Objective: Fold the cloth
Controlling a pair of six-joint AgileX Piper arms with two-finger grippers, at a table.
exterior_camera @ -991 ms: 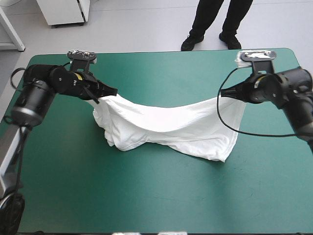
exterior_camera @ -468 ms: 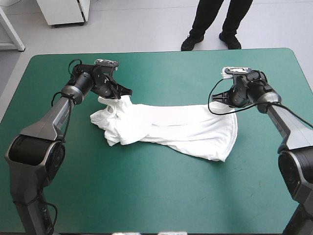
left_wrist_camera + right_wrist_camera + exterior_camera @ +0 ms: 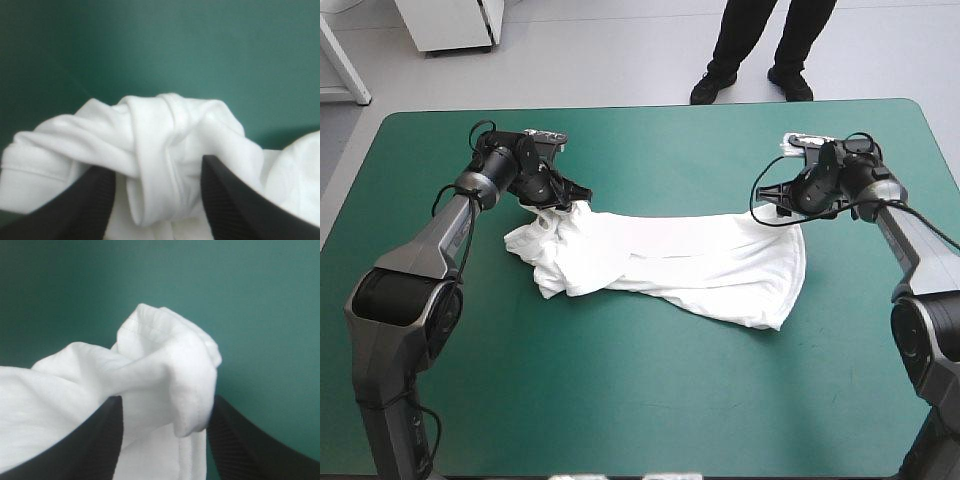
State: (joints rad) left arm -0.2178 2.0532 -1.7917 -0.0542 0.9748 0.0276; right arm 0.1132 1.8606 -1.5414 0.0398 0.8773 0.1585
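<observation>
On the teal-green cover (image 3: 640,400), the T-shirt (image 3: 660,262), hung between the arms just before, now lies across mid-frame, left gripper (image 3: 578,192) and right gripper (image 3: 767,195) both parted at its upper corners, so folding can likely start.

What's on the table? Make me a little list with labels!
Table: teal-green cover
T-shirt: white, lying rumpled, stretched sideways between the two hands
Left hand: fingers apart, one end of the shirt bunched between them
Right hand: fingers apart, a hemmed corner standing up between them
</observation>
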